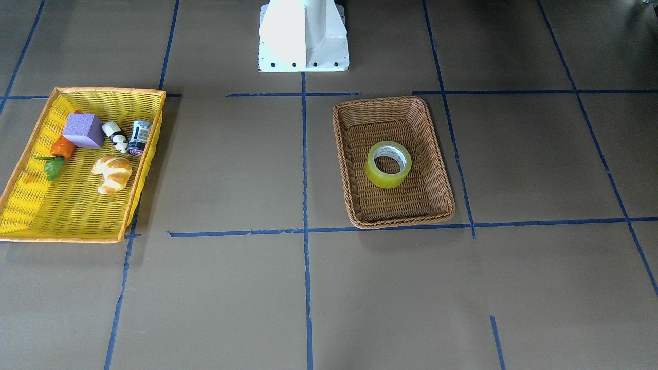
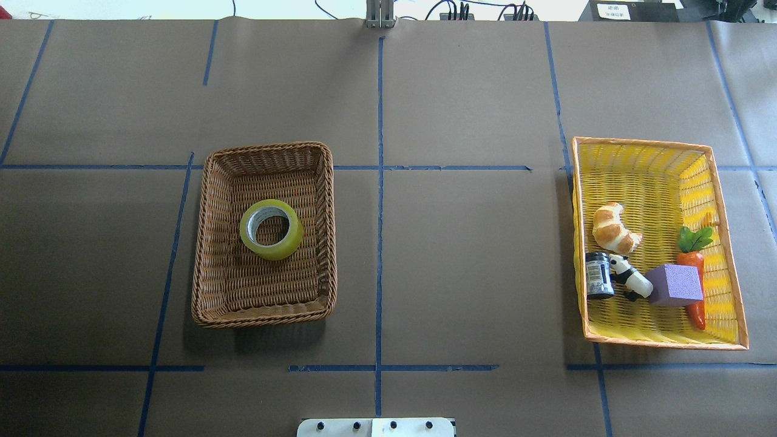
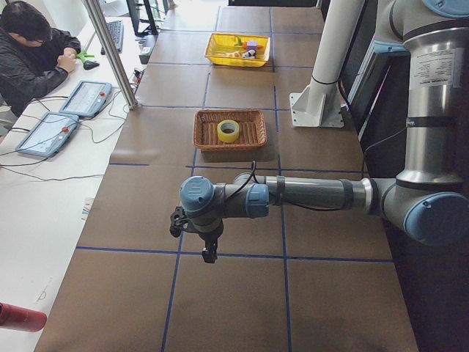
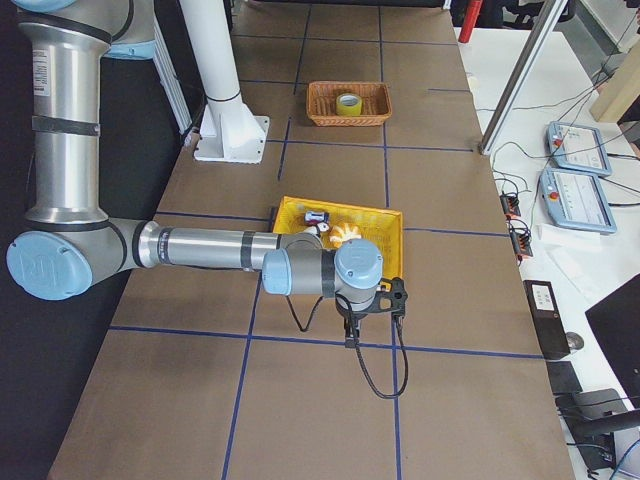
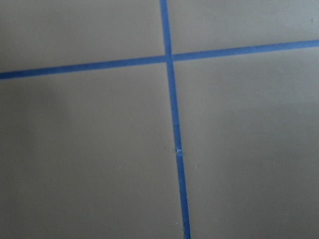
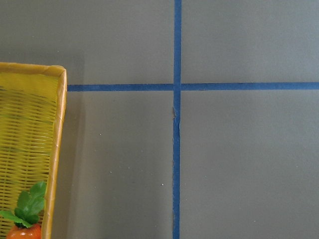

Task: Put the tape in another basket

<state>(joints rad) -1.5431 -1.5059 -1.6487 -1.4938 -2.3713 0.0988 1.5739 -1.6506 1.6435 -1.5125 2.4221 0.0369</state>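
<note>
The tape [image 1: 386,178], a wide yellow roll with a white inner core, lies flat in the middle of the brown wicker basket [image 1: 401,221]. Both also show in the overhead view, tape [image 2: 296,234] and basket [image 2: 261,315]. My left gripper [image 3: 209,253] shows only in the exterior left view. It hangs above bare table well away from the basket, and I cannot tell whether it is open or shut. My right gripper [image 4: 350,337] shows only in the exterior right view, beside the yellow tray, and I cannot tell its state either. Both wrist views show no fingers.
A bright yellow orange-rimmed tray basket [image 2: 661,340] stands at the table's other end. It holds a croissant [image 2: 614,229], a purple block [image 2: 675,285], a carrot [image 2: 692,267], a panda toy [image 2: 631,280] and a dark can [image 2: 599,274]. Blue tape lines grid the brown table.
</note>
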